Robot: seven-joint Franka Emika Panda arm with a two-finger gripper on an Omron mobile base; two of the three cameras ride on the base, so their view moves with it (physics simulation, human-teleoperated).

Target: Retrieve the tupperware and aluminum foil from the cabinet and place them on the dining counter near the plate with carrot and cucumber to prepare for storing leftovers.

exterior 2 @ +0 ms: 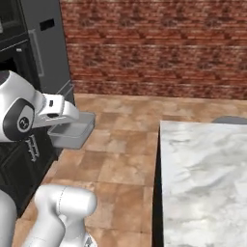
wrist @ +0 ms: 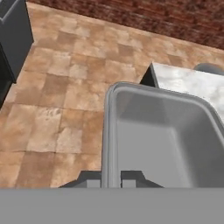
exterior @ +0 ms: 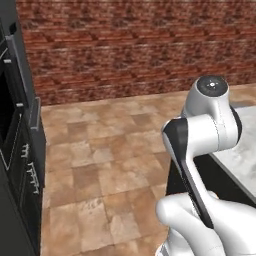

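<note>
A white robot arm held a grey plastic tray (wrist: 162,135), the tupperware, out over a brown tiled kitchen floor (exterior: 100,165). Its gripper (wrist: 112,180) was closed on the tray's near rim, one dark finger on each side of the wall. In the right base view the tray (exterior 2: 72,131) hung in the air beside tall black units (exterior 2: 41,43), well apart from the white marble dining counter (exterior 2: 202,178). Judging by this, the tupperware had been fetched but not yet set down on the counter, and fetching the foil box appeared to be left to do.
</note>
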